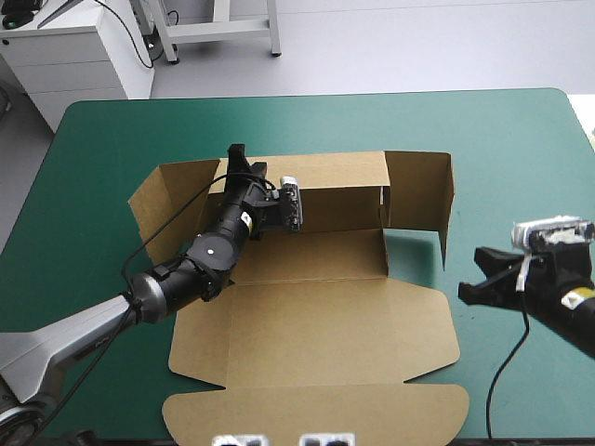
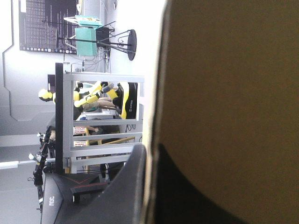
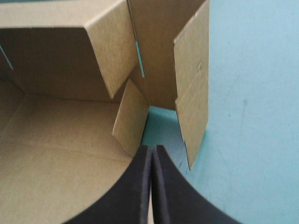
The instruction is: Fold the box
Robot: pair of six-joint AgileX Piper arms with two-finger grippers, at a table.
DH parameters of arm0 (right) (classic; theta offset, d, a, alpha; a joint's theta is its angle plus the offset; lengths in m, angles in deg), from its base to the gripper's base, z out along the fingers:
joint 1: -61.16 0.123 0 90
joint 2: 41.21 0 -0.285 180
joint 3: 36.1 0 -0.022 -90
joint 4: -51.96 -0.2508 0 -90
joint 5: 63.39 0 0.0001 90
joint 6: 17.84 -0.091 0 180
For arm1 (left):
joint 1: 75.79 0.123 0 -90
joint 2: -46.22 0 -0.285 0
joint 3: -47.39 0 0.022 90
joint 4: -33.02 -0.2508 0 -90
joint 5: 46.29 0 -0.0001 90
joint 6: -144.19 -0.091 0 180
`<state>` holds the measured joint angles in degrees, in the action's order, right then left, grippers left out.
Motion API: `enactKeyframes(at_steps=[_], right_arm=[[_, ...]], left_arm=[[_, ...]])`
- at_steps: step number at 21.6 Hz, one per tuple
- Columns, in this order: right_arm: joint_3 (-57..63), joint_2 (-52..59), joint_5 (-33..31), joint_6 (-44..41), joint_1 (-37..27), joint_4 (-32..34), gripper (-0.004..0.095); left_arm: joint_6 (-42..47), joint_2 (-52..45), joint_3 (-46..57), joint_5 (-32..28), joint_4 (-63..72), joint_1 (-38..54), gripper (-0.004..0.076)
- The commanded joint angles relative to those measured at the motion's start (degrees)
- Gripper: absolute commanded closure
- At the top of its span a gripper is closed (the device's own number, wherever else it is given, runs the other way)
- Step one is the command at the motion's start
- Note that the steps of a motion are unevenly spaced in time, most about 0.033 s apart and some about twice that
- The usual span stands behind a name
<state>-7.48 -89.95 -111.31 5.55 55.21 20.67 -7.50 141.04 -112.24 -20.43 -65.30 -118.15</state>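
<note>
Left gripper (image 1: pixel 238 160) is clamped on the far wall of the box (image 1: pixel 316 325), which lies mid-worktop (image 1: pixel 521 139) with its far and side walls raised and its lid flat. Right gripper (image 1: pixel 472 275), fingers pressed together and holding nothing, is just beside the box's right side.

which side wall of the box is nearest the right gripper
The brown cardboard box's right side wall, upright ahead of the black right gripper; the left wall stands at the box's left edge.

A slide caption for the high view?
Left tool grips the back wall of the box; right tool stands beside it.
</note>
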Motion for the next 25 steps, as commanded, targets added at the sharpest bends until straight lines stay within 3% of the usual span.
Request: enactKeyframes(at_steps=[1,6,13,17,21,25], right_arm=[[-9.8,-8.3,3.4,2.4,0.0,-3.0,0.0928],[-23.1,-22.1,0.4,1.6,0.0,-2.9,0.0928],[-45.0,-43.1,-12.6,-1.6,0.0,-3.2,0.0925],[-47.6,-46.6,-12.8,-3.9,1.3,-1.8,0.0925],[-48.1,-49.4,-11.2,-8.5,5.9,5.8,0.0925],[-52.7,-54.4,-11.6,-11.6,6.7,5.8,0.0925]], left_arm=[[1.7,-2.6,-1.2,2.9,-1.9,-0.2,0.0732],[1.7,-2.6,-1.2,2.4,-1.9,-0.2,0.0732],[1.6,-2.6,-1.2,5.3,-1.9,-2.1,0.0732],[1.3,-2.6,-0.7,6.7,-1.9,-4.2,0.0732],[1.3,-2.6,1.4,9.4,-1.9,-5.0,0.0732],[2.0,-2.5,2.3,10.0,-1.9,-7.6,0.0732]])
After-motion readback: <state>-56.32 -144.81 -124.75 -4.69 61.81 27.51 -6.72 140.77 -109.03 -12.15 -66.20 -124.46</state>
